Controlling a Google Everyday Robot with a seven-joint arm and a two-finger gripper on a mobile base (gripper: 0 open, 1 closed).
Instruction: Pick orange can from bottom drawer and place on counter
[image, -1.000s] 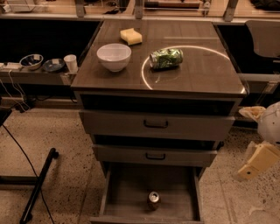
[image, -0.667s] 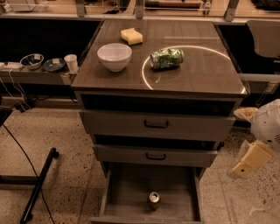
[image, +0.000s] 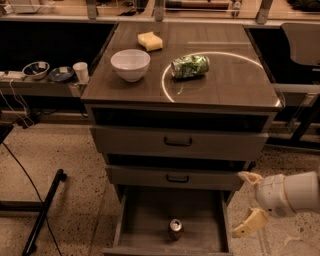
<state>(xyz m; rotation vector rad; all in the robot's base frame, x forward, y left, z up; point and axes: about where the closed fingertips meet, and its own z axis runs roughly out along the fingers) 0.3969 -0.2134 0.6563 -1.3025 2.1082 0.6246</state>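
Observation:
The orange can (image: 175, 228) stands upright on the floor of the open bottom drawer (image: 145, 215), near its front middle, silver top showing. The counter (image: 230, 85) is the dark wooden cabinet top with a thin white circle line on it. My gripper (image: 247, 201) is at the lower right, just outside the drawer's right side and a little higher than the can. It is open and empty, with one cream fingertip (image: 248, 176) above and the other below.
On the counter are a green-patterned can (image: 190, 66) lying on its side, a white bowl (image: 130, 64) and a yellow sponge (image: 150, 41). Two shallower drawers with black handles (image: 178, 142) sit partly open above. A side shelf (image: 45, 82) at left holds small bowls and a cup.
My gripper has moved down and to the left, closer to the bottom drawer's right side. The cans and the drawers have not moved.

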